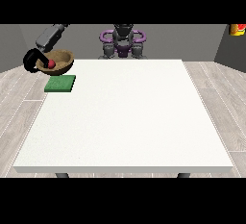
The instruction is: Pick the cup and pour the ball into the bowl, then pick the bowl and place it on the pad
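When scanning from largest to smallest, start with the white table (129,117), filling the middle of the view from nine o'clock to three o'clock. Next find the robot (122,43), small at twelve o'clock behind the far edge, with purple rings at the shoulders. Then follow the grey arm (49,37) slanting down from eleven o'clock toward the table's far corner at ten o'clock. Note there the brown bowl (58,60), mouth up and slightly tilted, overlapping that corner's edge; contact with the table impossible to judge. See the green pad (60,83) lying flat on the table just at six o'clock of the bowl, nearly meeting the bowl's underside in this view, yet bearing nothing. Turn to the black hand at the view's left (31,60), at nine o'clock of the bowl: fingers curled narrow round the near rim, gripping the bowl, with a thin black digit crossing inside toward the centre. Spot the red ball (51,64) inside the bowl, right beside that digit. Last, mark a small red and yellow cup up in the air at two o'clock, well apart from everything else. Nothing standing between bowl and pad.
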You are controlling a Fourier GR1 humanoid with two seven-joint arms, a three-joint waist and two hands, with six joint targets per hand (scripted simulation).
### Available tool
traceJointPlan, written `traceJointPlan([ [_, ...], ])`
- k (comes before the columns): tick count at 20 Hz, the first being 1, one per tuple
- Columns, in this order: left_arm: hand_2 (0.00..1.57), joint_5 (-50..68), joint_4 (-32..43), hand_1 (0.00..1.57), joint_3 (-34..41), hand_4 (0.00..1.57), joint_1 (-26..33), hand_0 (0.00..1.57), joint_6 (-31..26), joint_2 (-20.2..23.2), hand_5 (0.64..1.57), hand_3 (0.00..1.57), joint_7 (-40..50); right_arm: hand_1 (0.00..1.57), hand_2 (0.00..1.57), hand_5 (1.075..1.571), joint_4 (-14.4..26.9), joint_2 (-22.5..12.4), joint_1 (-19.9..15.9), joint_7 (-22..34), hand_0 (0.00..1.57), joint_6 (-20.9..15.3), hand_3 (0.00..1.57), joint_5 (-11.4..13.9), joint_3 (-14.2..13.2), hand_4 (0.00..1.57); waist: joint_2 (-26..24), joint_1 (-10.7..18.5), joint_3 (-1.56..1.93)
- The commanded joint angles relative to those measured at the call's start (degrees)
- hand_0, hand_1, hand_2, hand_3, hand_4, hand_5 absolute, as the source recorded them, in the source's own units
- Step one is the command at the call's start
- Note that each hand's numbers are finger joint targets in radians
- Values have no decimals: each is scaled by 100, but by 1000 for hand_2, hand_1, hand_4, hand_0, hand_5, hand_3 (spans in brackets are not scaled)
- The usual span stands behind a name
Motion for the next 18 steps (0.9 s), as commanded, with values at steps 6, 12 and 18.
traceJointPlan([
  [6,0,110,202,0,62,1192,126,0,-167,209,1562,0,-197,1465,1389,1539,200,-200,-250,-176,1465,-368,796,-52,-217,0,106,41,-3],
  [12,0,1,368,0,1,1191,207,0,-36,54,1565,0,-505,1434,1376,1534,117,449,-410,-459,1434,-794,670,-53,-92,0,167,40,-5],
  [18,0,153,69,0,83,1194,39,0,-82,276,1569,0,-526,194,412,1454,435,-240,-591,-417,194,-243,787,216,94,0,640,271,-1],
])
